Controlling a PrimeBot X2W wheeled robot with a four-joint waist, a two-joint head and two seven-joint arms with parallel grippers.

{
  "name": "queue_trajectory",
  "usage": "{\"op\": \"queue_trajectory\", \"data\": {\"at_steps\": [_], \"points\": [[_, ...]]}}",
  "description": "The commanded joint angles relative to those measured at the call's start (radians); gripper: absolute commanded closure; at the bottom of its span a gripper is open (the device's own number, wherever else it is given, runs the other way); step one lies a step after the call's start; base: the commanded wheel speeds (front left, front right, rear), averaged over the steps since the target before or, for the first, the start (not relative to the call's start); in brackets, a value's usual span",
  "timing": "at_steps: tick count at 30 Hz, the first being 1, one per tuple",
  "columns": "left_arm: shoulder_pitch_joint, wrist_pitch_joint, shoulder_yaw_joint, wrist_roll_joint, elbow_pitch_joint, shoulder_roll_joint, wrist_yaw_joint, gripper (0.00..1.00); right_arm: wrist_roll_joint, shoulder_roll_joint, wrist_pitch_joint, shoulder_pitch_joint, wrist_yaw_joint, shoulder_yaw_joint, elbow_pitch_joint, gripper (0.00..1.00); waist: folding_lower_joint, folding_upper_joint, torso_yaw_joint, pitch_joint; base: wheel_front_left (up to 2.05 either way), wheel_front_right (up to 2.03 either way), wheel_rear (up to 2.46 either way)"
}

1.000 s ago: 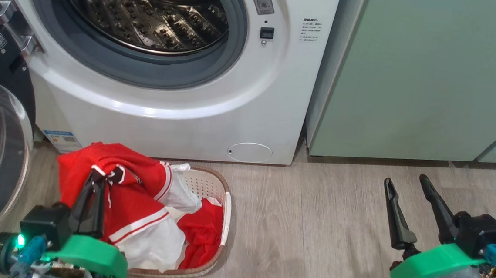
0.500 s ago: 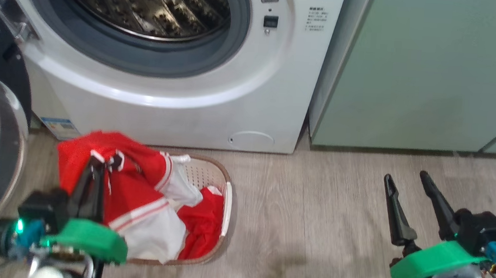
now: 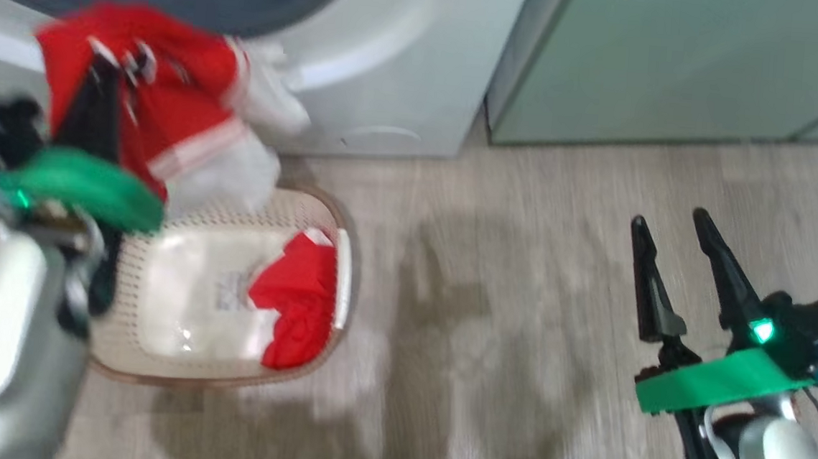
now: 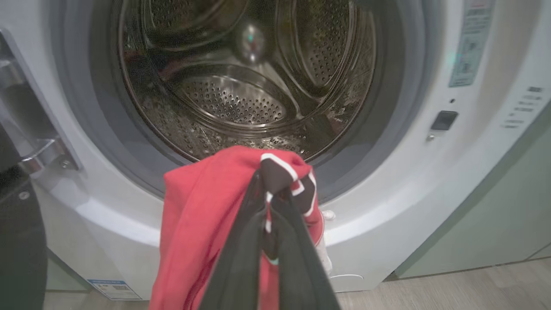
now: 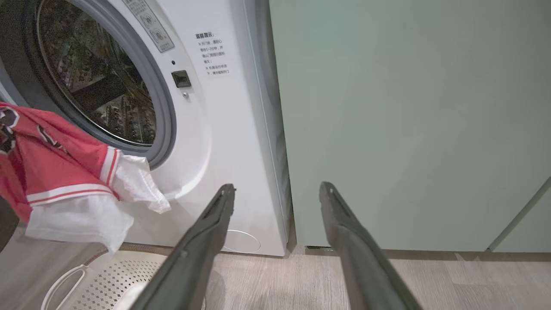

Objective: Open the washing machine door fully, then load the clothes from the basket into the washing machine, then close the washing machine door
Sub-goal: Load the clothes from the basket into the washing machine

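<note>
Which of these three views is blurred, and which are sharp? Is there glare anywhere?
Head view: smeared throughout, worst on the left gripper and the clothes it grips; the right gripper is crisper. Left wrist view: fairly sharp, with bright reflections inside the washing machine drum. Right wrist view: the sharpest; the print on the machine's front is crisp, with no strong glare.

Left claw [image 3: 100,67] has lifted jersey [image 3: 187,102] from basket [image 3: 127,289].

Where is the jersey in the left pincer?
At the head view's upper left, the jersey hangs from the left pincer above the basket, before the washer.
</note>
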Motion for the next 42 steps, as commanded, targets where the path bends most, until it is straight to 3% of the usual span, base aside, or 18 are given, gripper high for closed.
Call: {"op": "queue_trajectory", "data": {"at_steps": [1,10,15,27,34,42], "points": [[-0.068,0.006,0.05,-0.01,-0.017,0.044,-0.008,1.0,0.007,-0.007,-0.015,-0.032,0.0,0.026,-0.028,0.0,-0.0002,0.0,-0.055,0.072,0.0,0.0,0.0],[-0.395,0.2,0.07,-0.078,0.215,0.146,-0.105,1.0,0.065,-0.007,-0.101,-0.115,0.0,0.067,0.043,0.0,-0.0002,0.0,-0.156,0.222,0.0,0.0,0.0],[-0.555,0.339,0.057,-0.089,0.307,0.201,-0.134,1.0,0.099,-0.007,-0.133,-0.153,0.0,0.1,0.083,0.0,-0.0002,0.0,-0.199,0.285,0.0,0.0,0.0],[-0.829,0.545,0.037,-0.048,0.398,0.348,-0.148,1.0,0.176,-0.007,-0.153,-0.22,0.0,0.166,0.119,0.0,-0.0002,0.0,-0.306,0.4,0.0,0.0,0.0],[-0.939,0.496,0.054,-0.014,0.403,0.405,-0.135,1.0,0.194,-0.007,-0.154,-0.23,0.0,0.18,0.102,0.0,-0.0002,0.0,-0.35,0.445,0.0,0.0,0.0],[-1.048,0.233,0.06,0.056,0.439,0.43,-0.132,1.0,0.209,-0.007,-0.154,-0.232,0.0,0.186,0.085,0.0,-0.0002,0.0,-0.368,0.475,0.0,0.0,0.0]]}}
